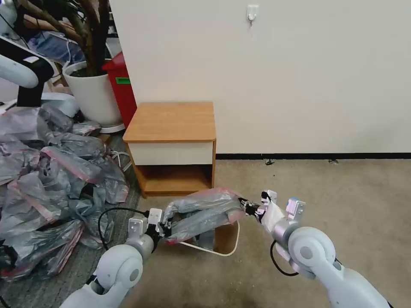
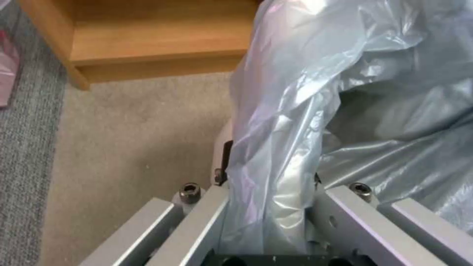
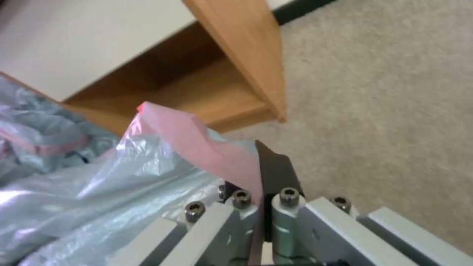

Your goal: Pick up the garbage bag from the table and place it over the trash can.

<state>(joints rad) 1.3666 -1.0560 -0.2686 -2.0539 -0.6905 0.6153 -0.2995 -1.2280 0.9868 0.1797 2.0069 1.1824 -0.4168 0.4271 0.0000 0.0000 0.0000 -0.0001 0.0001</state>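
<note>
The left gripper has its jaws pinching one end of the garbage bag; in the left wrist view the grey film is bunched between the two metal jaws of the left gripper and billows outward from them as the garbage bag. The right gripper has its jaws pressed together on the bag's pink rim band at the opposite end; in the right wrist view the right gripper clamps a thin fold of that pink edge, with the garbage bag spreading away from it.

Between the two grippers the bag is held off the floor, stretched roughly level, grey and translucent with pink along its upper edge. It hangs directly above the trash can, a small cream bin standing on the beige carpet; part of the bin's rolled rim and one inner wall show below the bag.

Just behind the bin stands the table, a low nightstand whose wooden worktop is bare, with a white drawer front and an open shelf gap beneath. It stands against a pale wall.

To the robot's left lies a heap of grey-pink bags on the floor. Behind that heap are a white plant pot and a red bin.
</note>
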